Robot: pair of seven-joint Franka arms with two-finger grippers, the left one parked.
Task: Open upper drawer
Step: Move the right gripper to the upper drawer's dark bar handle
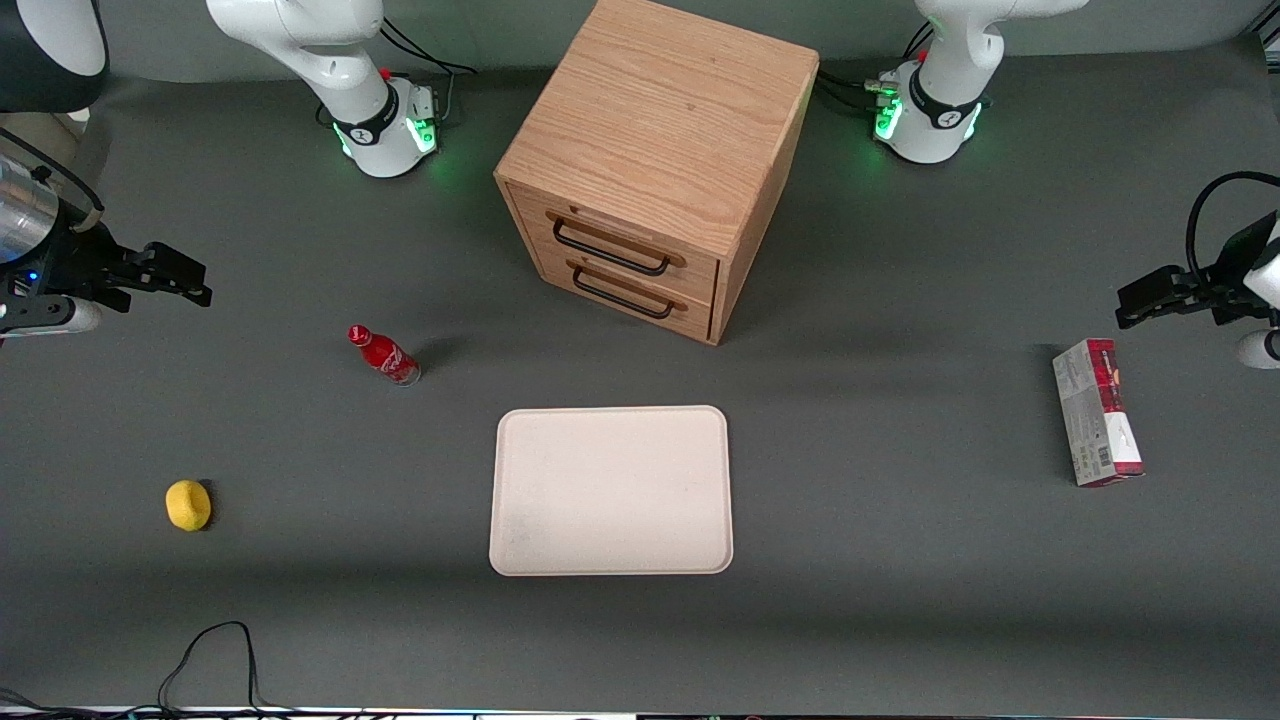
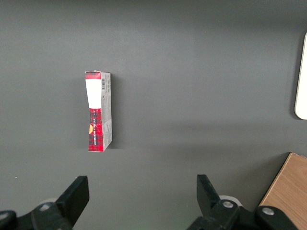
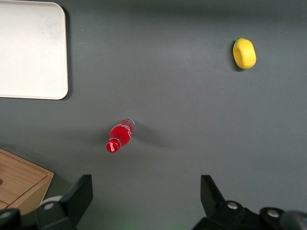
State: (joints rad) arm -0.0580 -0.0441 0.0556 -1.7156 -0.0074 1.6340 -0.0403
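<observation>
Pincer [image 1: 170, 275]: hanging above the bench [image 1: 900, 560] at the working arm's end, well apart from the cabinet [image 1: 655, 165] and touching nothing; its two black fingers [image 3: 79, 196] are standing wide apart with bare bench showing between them.
Upper drawer [image 1: 625, 248]: sitting in the cabinet as the top one of two light-oak fronts, looking closed and flush with the cabinet's face; its black wire handle [image 1: 610, 252] is lying across the front, untouched.
Lower drawer [image 1: 630, 295]: sitting directly under the upper drawer in the cabinet, also looking closed, with its own black handle [image 1: 622, 297].
Cabinet: standing upright on the bench in the middle, with its drawer fronts turned toward the front camera and slightly toward the working arm's end.
Red bottle [image 1: 384, 356]: standing on the bench nearer to the front camera than the cabinet, toward the working arm's end, between the cabinet and the pincer.
Tray [image 1: 610, 490]: lying flat on the bench in front of the cabinet's drawers, nearer to the front camera than the cabinet, with nothing on it.
Yellow fruit [image 1: 188, 504]: resting on the bench well apart from the cabinet, toward the working arm's end and nearer to the front camera than the red bottle.
Red and grey carton [image 1: 1097, 412]: lying on the bench well apart from the cabinet, toward the parked arm's end.
</observation>
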